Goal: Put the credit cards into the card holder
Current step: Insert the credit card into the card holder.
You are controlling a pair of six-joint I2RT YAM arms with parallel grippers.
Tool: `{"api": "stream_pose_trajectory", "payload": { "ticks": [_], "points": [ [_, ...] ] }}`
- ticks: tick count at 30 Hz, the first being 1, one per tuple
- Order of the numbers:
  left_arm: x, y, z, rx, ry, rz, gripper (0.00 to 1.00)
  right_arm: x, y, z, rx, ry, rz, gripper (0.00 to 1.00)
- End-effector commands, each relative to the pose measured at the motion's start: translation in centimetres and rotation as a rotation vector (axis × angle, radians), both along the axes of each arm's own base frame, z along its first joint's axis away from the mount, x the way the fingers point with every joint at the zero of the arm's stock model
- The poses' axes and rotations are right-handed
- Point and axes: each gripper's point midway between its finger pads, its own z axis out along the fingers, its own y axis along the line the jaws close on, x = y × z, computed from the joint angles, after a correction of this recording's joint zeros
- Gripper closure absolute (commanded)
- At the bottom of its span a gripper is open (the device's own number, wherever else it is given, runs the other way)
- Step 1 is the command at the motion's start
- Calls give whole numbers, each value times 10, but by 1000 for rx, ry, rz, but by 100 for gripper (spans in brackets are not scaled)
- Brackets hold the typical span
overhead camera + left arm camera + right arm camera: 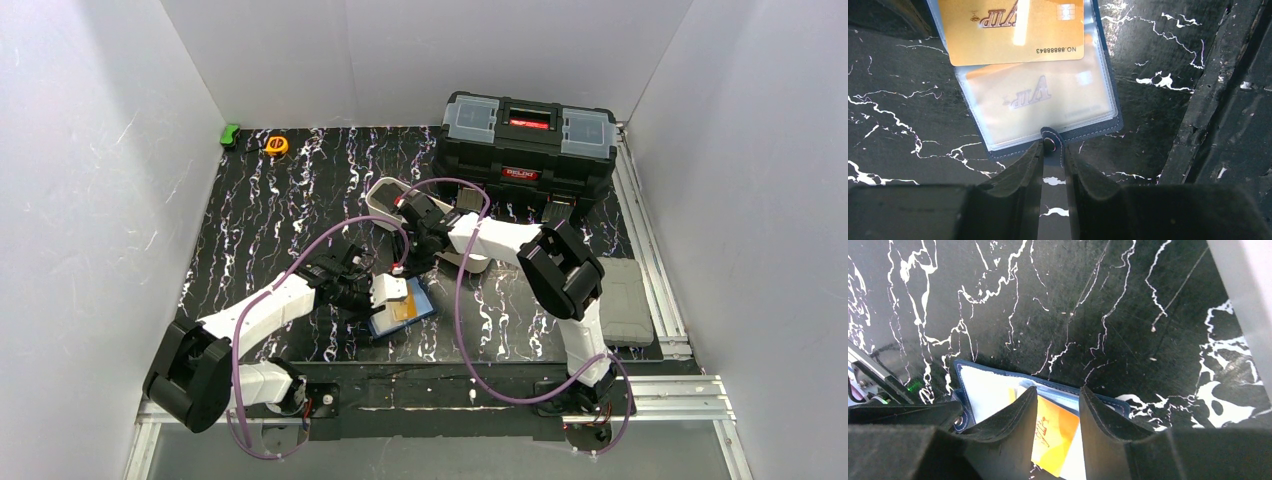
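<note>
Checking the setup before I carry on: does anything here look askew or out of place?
One gold card seems to lie loose on top of the open card holder, slightly crooked to it. The second gold card, by contrast, sits sleeved inside it. Nothing looks spilled or damaged.

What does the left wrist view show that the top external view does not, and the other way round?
Only left wrist: the left gripper pinching the snap tab of the card holder, the number printed on the gold card, and a second card inside a clear sleeve. Only top external: the toolbox, the tape measure, the white tray. Both: the open card holder on the table.
</note>
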Motion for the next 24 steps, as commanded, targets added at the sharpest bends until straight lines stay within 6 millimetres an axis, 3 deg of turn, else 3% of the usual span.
{"api": "stream_pose_trajectory", "payload": {
  "ticks": [1,12,19,24],
  "points": [
    [-1,0,1,-7,-5,-11,80,5,19,14,61,-21,20,57],
    [3,1,0,3,-17,-22,80,-4,28,23,119,-10,55,62],
    [7,2,-1,17,-39,-39,81,-23,9,8,103,33,34,63],
    [7,1,-1,13,-37,-43,81,-20,10,12,107,19,29,62]
  ]
}}
